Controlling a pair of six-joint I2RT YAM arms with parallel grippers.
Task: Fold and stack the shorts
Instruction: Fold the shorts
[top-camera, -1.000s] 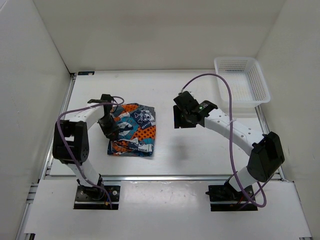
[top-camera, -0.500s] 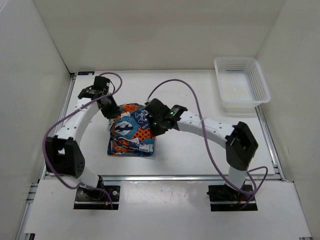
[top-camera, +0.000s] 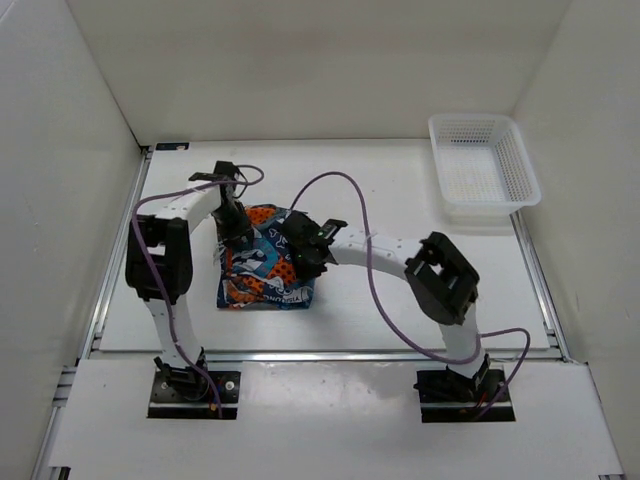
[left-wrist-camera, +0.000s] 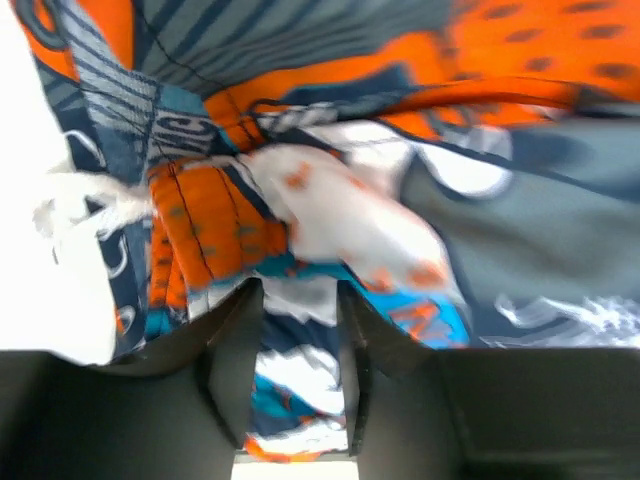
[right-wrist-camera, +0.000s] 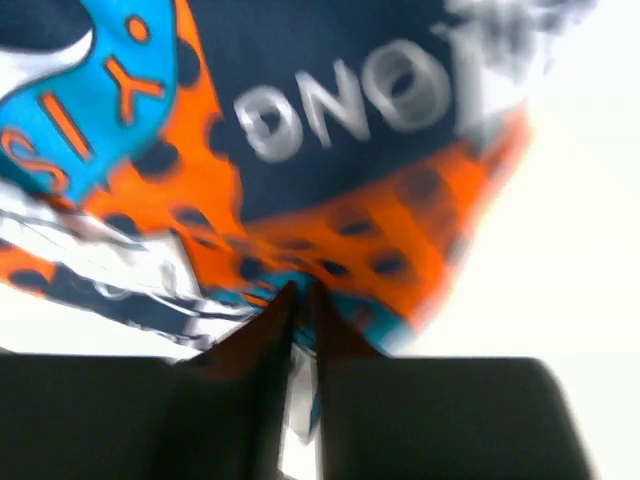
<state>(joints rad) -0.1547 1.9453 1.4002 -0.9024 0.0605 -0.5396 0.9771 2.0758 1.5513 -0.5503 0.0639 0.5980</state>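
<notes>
The patchwork shorts (top-camera: 262, 272) lie folded in a bundle on the left middle of the table. My left gripper (top-camera: 237, 232) presses on their far left corner; in the left wrist view (left-wrist-camera: 297, 300) its jaws stand a little apart with a fold of the shorts (left-wrist-camera: 300, 210) between them. My right gripper (top-camera: 303, 253) sits on the shorts' right edge; in the right wrist view (right-wrist-camera: 298, 295) its jaws are nearly closed, pinching the orange and teal cloth (right-wrist-camera: 330, 240).
A white mesh basket (top-camera: 484, 163) stands at the far right corner. White walls enclose the table on the left, back and right. Purple cables loop over both arms.
The right gripper has come down onto the shorts. The right arm swung far left to the shorts' right edge. The bundle has kept about the same width and shape.
</notes>
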